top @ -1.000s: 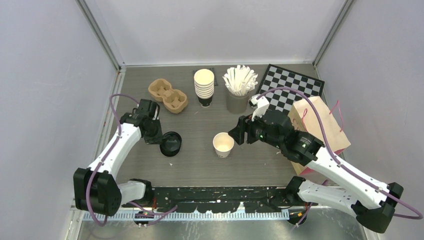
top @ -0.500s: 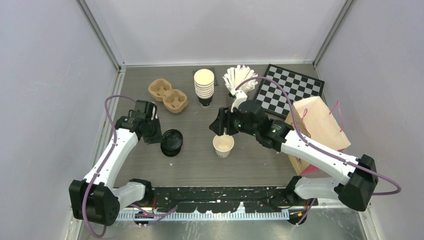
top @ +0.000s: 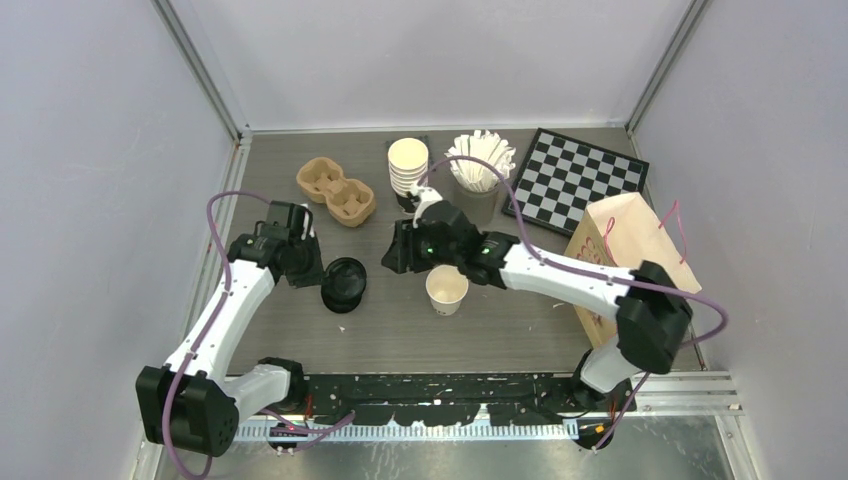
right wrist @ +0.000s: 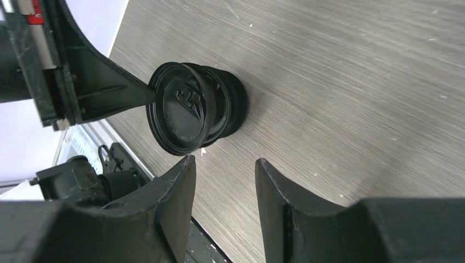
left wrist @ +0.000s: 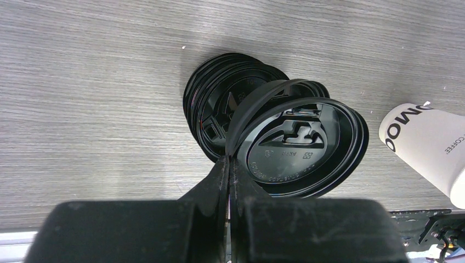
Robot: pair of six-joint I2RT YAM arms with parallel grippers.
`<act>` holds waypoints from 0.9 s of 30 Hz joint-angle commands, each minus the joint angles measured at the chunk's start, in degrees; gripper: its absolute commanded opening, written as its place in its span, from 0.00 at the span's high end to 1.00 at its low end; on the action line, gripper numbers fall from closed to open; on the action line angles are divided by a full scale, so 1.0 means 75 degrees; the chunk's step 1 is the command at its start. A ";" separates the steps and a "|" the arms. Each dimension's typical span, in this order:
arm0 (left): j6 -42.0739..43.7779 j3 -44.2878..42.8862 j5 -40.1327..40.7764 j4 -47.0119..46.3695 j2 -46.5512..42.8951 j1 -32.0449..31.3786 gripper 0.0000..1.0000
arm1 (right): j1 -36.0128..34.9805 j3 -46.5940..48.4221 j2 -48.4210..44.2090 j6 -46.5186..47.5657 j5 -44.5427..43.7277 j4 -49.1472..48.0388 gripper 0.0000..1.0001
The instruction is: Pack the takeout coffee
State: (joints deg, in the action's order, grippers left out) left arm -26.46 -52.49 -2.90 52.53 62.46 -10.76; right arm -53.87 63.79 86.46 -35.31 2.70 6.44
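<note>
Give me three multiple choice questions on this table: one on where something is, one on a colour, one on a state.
1. Where on the table does the checkerboard lie?
A. far right
B. near left
C. dead centre

2. What colour are the stacked lids?
A. white
B. black
C. brown

3. How is the left end effector?
A. wide open
B. shut on a lid
C. shut on nothing

Answers:
1 A: it sits by the back right corner in the top view.
2 B: the stack shows black in every view.
3 B: in the left wrist view its jaws pinch the lid's rim.
</note>
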 commanded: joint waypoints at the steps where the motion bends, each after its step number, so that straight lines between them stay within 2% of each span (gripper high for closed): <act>1: 0.0024 -0.0144 -0.0064 -0.0169 -0.0123 0.0006 1.00 | -0.0312 0.0910 0.0763 -0.0262 0.0017 -0.0612 0.53; 6: 0.0024 -0.0099 -0.0074 -0.0169 -0.0121 0.0005 1.00 | -0.0574 0.1503 0.1771 -0.0342 0.0057 -0.0604 0.55; 14: 0.0024 -0.0071 -0.0004 -0.0172 -0.0119 0.0005 1.00 | -0.0672 0.1997 0.2629 -0.0421 -0.0010 -0.0506 0.63; 19: -0.0016 -0.0067 0.0099 -0.0107 -0.0089 0.0006 1.00 | -0.0701 0.2147 0.2853 -0.0425 0.0025 -0.0513 0.83; 22: -0.0068 -0.0108 0.0299 -0.0010 -0.0132 0.0000 1.00 | -0.0704 0.2226 0.2908 -0.0434 0.0001 -0.0480 0.87; 27: -0.0098 -0.0227 0.0514 0.0172 -0.0233 0.0003 0.85 | -0.0704 0.2377 0.3039 -0.0462 -0.0001 -0.0387 0.89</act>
State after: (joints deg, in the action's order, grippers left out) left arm -26.72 -52.49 -1.13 53.19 62.35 -10.76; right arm -58.72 78.37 108.71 -37.95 2.83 5.45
